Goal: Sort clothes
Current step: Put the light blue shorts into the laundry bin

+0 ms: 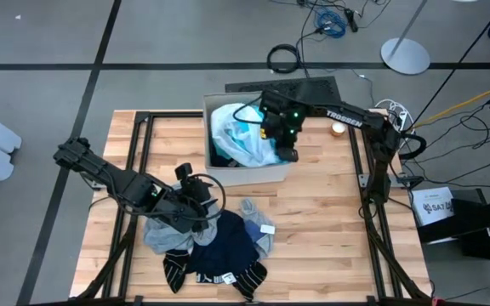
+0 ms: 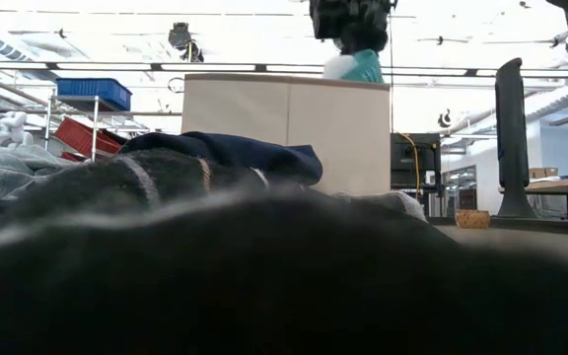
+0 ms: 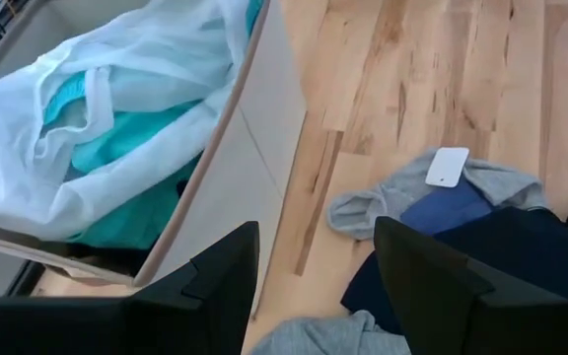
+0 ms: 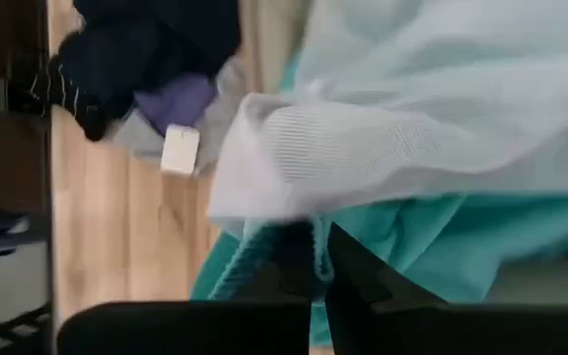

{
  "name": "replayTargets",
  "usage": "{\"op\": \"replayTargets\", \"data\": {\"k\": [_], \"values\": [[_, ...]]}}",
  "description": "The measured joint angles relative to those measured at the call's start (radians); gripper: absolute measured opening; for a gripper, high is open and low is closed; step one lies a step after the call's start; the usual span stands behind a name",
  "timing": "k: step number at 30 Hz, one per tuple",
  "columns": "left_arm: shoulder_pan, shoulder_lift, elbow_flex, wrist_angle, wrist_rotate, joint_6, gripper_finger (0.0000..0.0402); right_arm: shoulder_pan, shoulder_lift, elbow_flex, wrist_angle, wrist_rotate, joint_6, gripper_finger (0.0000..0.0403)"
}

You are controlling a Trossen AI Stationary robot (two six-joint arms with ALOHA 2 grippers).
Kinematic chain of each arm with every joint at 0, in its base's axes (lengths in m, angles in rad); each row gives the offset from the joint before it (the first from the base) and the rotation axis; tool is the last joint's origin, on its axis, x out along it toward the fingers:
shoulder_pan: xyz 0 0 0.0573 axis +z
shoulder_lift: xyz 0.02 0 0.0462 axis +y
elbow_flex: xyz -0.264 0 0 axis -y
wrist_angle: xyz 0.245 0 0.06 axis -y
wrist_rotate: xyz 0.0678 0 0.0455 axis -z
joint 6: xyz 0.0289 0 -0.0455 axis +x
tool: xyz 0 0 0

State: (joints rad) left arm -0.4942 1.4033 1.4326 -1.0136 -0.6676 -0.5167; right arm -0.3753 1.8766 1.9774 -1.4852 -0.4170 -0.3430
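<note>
A beige fabric box (image 1: 275,174) stands at the table's far middle. In it lie a white sheer piece (image 1: 232,123) and a turquoise shirt (image 1: 249,136). My right gripper (image 1: 286,146) hangs over the box's right part, shut among this cloth (image 4: 316,258). Near the front edge lies a pile: a grey top (image 1: 162,234), a navy piece (image 1: 228,246) and striped black socks (image 1: 175,270). My left gripper (image 1: 198,202) hovers open over the pile's far side, with nothing between its fingers (image 3: 314,286). My right gripper comes steeply from above and pinches a ribbed turquoise edge of the shirt (image 4: 254,251) at its fingertips. The white sheer piece's hem (image 4: 294,212) drapes over the tips and hides the exact spot. In the low view the turquoise cloth (image 2: 368,64) rises above the box's rim under the gripper.
Another grey garment with a white tag (image 1: 267,229) lies right of the pile. Black frame rails (image 1: 356,170) run along the table's sides. A small round object (image 1: 339,128) sits right of the box. Bare wood (image 1: 321,221) lies between box and front right.
</note>
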Motion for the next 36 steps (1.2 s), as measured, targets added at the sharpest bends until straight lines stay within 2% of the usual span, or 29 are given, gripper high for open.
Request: {"op": "replayTargets", "data": {"k": [5, 10, 13, 21, 26, 32, 36], "values": [[0.0, 0.0, 0.0, 0.001, 0.001, -0.001, 0.0212, 0.008, -0.005, 0.0, 0.298, 0.005, 0.01, 0.0], [-0.001, 0.0, 0.0, -0.008, 0.002, -0.029, 0.0212, -0.003, 0.025, 0.0, 0.62, 0.134, 0.05, 0.0], [-0.002, 0.0, 0.0, -0.045, 0.004, -0.053, 0.0212, -0.012, 0.058, 0.0, 0.729, 0.155, 0.074, 0.0], [-0.002, -0.005, 0.0, -0.06, 0.003, -0.046, 0.0212, -0.057, 0.226, 0.0, 0.721, 0.166, 0.139, 0.0], [-0.002, -0.04, 0.0, -0.087, -0.001, -0.051, 0.0212, -0.066, 0.332, 0.0, 0.682, 0.282, 0.128, 0.0], [0.011, -0.104, 0.0, -0.095, -0.049, 0.003, 0.0212, -0.065, 0.391, 0.001, 0.624, 0.306, 0.115, 0.0], [0.058, -0.141, 0.0, -0.093, -0.065, 0.064, 0.0212, -0.066, 0.403, 0.002, 0.591, 0.306, 0.116, 0.0001]]}}
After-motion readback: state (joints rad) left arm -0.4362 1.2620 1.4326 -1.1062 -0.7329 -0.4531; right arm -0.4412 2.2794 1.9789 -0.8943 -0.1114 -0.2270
